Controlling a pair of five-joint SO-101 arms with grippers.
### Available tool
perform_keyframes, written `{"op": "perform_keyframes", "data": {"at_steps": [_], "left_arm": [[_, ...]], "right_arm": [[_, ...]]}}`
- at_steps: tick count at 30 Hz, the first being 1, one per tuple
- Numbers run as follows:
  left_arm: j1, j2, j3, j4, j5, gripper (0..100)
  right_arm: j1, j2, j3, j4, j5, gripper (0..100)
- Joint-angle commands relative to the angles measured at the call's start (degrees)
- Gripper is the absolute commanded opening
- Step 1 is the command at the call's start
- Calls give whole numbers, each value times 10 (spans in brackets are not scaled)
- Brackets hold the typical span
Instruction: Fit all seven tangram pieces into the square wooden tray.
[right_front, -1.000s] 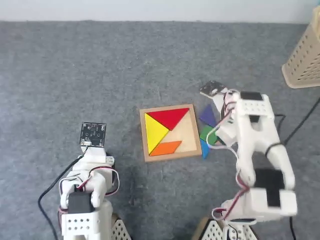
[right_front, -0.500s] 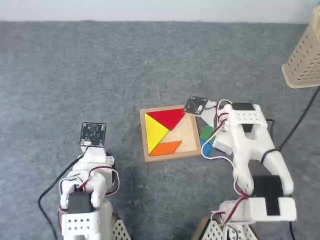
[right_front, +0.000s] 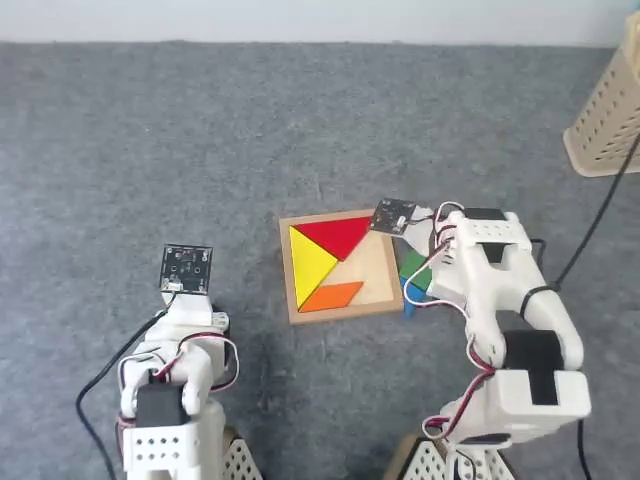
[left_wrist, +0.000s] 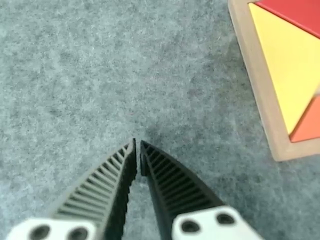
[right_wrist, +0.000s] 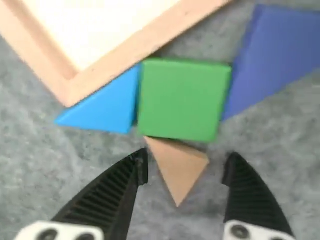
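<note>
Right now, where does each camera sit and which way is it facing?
High view: fixed overhead, looking down on the tray, left arm and right arm.
Left wrist view: on the left arm, looking down past the shut left gripper at the mat and a tray corner.
Right wrist view: on the right arm, looking down past the open right gripper at the brown triangle, green square and blue triangle.
Shared: the tray is in all three; the green square is in the high and right wrist views.

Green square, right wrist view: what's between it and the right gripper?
A tan triangle lies there, wide edge against the green square, tip between the right gripper's open fingers. The right wrist view shows it.
</note>
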Motion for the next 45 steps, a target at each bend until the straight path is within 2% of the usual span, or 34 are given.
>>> {"op": "perform_keyframes", "data": {"at_steps": [1, 7, 16, 23, 26, 30, 36, 41, 45], "left_arm": [[2, -11, -6, 4, -2, 17], [2, -11, -6, 4, -2, 17], [2, -11, -6, 4, -2, 17], [2, -11, -6, 4, -2, 17], [2, -11, -6, 4, -2, 17], [2, -11, -6, 4, -2, 17], [2, -11, -6, 4, -2, 17], [2, -11, -6, 4, -2, 17], [2, -11, -6, 4, -2, 17]], "right_arm": [[3, 4, -24, -4, 6, 145], [4, 0, -34, 6, -38, 110], [4, -3, -149, 153, -105, 72], [-7, -113, -128, 194, -110, 73], [-48, -184, -100, 190, -150, 73], [-138, -249, -91, 189, -179, 73], [-248, -229, -90, 138, -202, 73], [-287, -140, -90, 17, -280, 73], [-285, -84, -91, -5, -290, 73]]}}
